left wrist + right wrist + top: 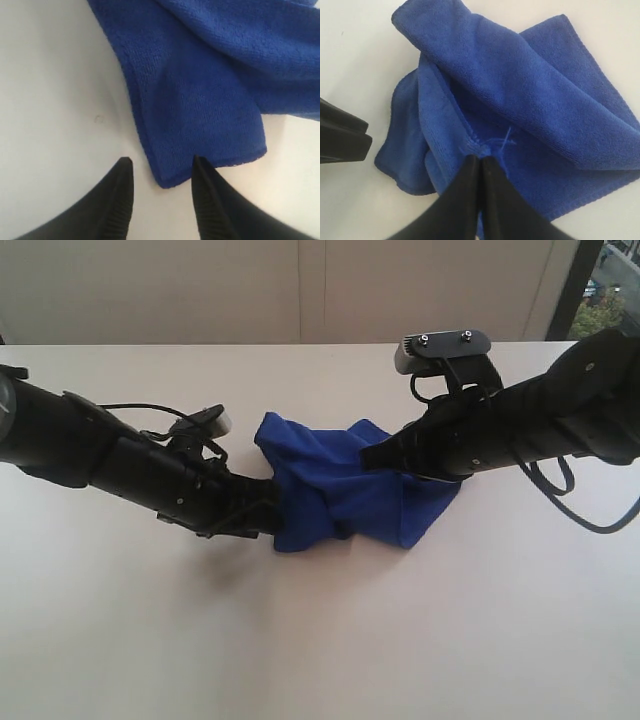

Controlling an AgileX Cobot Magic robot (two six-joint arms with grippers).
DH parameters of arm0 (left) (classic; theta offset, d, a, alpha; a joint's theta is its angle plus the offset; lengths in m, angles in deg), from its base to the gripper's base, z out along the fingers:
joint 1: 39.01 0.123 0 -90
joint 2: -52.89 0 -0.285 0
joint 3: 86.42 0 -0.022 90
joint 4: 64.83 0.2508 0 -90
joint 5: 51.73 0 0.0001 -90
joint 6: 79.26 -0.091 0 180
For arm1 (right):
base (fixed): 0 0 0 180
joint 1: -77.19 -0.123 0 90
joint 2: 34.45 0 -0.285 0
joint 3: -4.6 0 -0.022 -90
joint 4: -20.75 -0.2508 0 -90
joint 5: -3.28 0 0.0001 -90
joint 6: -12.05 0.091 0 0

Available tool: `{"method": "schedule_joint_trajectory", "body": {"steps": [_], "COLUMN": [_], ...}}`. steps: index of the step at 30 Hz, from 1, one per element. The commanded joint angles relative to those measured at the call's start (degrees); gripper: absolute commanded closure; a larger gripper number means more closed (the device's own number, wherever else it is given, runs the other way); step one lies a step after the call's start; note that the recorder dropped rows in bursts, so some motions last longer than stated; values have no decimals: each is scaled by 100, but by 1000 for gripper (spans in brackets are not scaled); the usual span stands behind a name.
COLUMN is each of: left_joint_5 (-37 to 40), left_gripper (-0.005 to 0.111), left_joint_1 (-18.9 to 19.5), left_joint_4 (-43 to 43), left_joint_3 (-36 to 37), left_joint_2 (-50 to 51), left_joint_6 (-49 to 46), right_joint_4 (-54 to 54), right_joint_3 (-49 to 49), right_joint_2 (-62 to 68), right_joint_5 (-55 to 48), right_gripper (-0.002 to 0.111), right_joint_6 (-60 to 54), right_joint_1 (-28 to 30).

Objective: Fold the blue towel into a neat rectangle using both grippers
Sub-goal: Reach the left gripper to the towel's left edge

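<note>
The blue towel (340, 485) lies crumpled and partly folded over itself in the middle of the pale table (320, 640). My left gripper (161, 162) is open beside it, and a rounded corner of the towel (200, 105) lies between its black fingertips (124, 172) without being pinched. In the exterior view that gripper (268, 512) sits at the towel's left edge. My right gripper (481, 161) is shut on nothing, over the towel (520, 95). From the exterior view its tip (372, 456) hovers well above the towel.
The left arm (110, 455) stretches in from the left and the right arm (530, 415) from the right, with a camera mount (445, 350) above it. Part of the left gripper (340, 137) shows in the right wrist view. A beige wall (300, 290) stands behind the table.
</note>
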Motion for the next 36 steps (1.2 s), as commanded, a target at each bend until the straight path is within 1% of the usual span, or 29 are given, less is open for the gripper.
{"method": "schedule_joint_trajectory", "body": {"steps": [1, 4, 8, 10, 13, 18, 26, 30, 33, 36], "left_joint_5": [-2, -247, -198, -198, -198, -230, -292, -524, -705, -893], "left_gripper": [62, 62, 63, 66, 84, 107, 107, 107, 107, 107], "left_joint_1": [-225, -318, -318, -318, -318, -318, -295, -295, -295, -295], "left_joint_4": [-96, -124, -174, -187, -187, -159, -100, 420, 941, 1111], "left_joint_3": [-24, -33, -36, -36, -36, -36, -61, -61, -61, -61], "left_joint_2": [138, 235, 420, 522, 547, 547, 423, 39, -316, -529], "left_joint_6": [-125, -122, -122, -122, -122, -122, -136, -136, 52, 99], "right_joint_4": [-9, -9, -9, -9, -9, -9, -9, -9, -9, -9], "right_joint_3": [8, 8, 8, 8, 8, 8, 8, 8, 8, 8], "right_joint_2": [-44, -44, -44, -44, -44, -44, -44, -44, -44, -44], "right_joint_5": [53, 53, 55, 55, 68, 68, 68, 68, 68, 68], "right_gripper": [108, 108, 108, 108, 108, 108, 108, 108, 108, 108], "right_joint_6": [-41, -41, -23, -8, -10, -10, -10, -10, -10, -10], "right_joint_1": [11, 11, 11, 11, 11, 11, 11, 11, 11, 11]}}
